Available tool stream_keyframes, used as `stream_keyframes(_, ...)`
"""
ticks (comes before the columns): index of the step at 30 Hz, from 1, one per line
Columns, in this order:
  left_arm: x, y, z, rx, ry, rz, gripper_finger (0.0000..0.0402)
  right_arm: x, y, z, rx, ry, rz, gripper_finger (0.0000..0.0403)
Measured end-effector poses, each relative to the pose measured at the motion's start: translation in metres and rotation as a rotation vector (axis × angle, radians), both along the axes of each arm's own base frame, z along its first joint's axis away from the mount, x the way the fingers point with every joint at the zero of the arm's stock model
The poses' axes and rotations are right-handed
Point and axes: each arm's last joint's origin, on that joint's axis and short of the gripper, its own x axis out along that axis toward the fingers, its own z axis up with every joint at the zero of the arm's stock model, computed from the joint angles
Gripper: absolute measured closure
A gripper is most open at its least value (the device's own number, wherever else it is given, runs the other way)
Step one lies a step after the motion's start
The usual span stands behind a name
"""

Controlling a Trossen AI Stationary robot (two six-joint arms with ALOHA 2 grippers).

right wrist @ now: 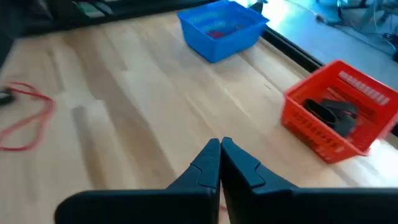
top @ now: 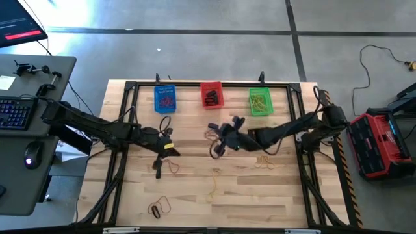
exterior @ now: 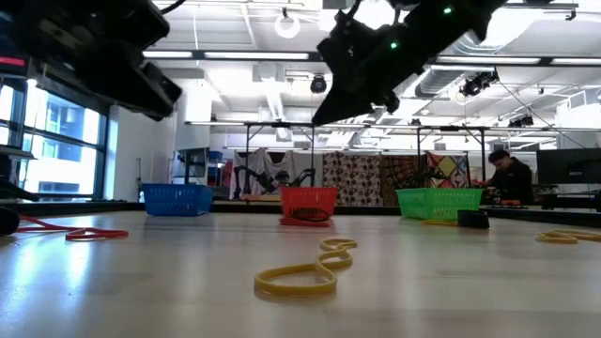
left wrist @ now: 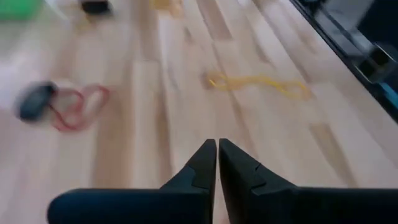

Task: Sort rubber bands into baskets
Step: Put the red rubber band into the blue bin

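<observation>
both grippers pinched shut; yellow rubber band (left wrist: 258, 83) lies beyond left fingers (left wrist: 205, 163).

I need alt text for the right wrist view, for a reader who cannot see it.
The right gripper, fingers shut and holding nothing visible, hangs over a wooden table. Beyond it stand a red basket with black rubber bands and a blue basket; a red rubber band lies apart.

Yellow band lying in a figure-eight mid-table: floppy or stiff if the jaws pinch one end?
Probably floppy: the yellow rubber band lies flat, folded into a figure-eight, so it should dangle and stretch when lifted. Likely very light, being a thin loop. Pushed, it would probably drag or bunch on the wooden table rather than roll.
</observation>
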Motion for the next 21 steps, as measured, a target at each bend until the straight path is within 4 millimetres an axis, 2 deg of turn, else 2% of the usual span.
stream_keyframes(5,-0.007,-0.012,-0.002,-0.048,0.145,-0.026,0.0400,-0.010,0.029,-0.009,-0.003,-0.058,0.014,0.0403)
stream_keyframes(10,-0.019,-0.024,-0.009,-0.073,0.291,-0.038,0.0393,-0.019,0.044,-0.015,-0.019,-0.086,-0.033,0.0403)
stream_keyframes(21,-0.029,-0.044,-0.028,0.097,0.405,0.013,0.0316,-0.023,0.057,-0.014,-0.040,-0.105,-0.038,0.0403)
